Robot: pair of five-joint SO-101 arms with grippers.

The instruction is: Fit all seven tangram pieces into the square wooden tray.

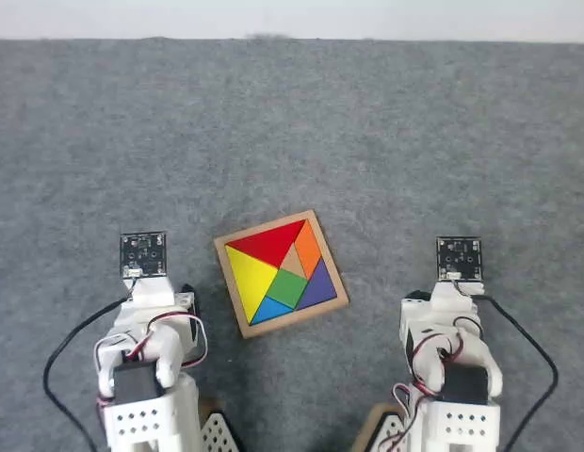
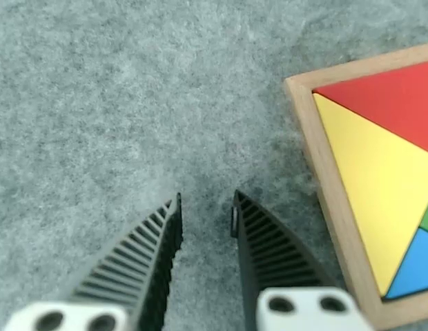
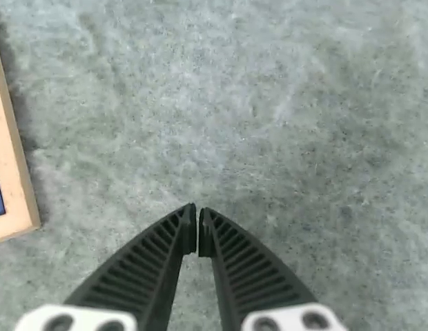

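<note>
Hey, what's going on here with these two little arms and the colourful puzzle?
Two small robot arms sit on either side of a square wooden tray on a grey mat. The coloured tangram pieces lie fitted inside it; the pale triangle in the middle could be a piece or bare wood. Neither arm holds anything: the left gripper is slightly open above the mat beside the tray, and the right gripper is shut.
</note>
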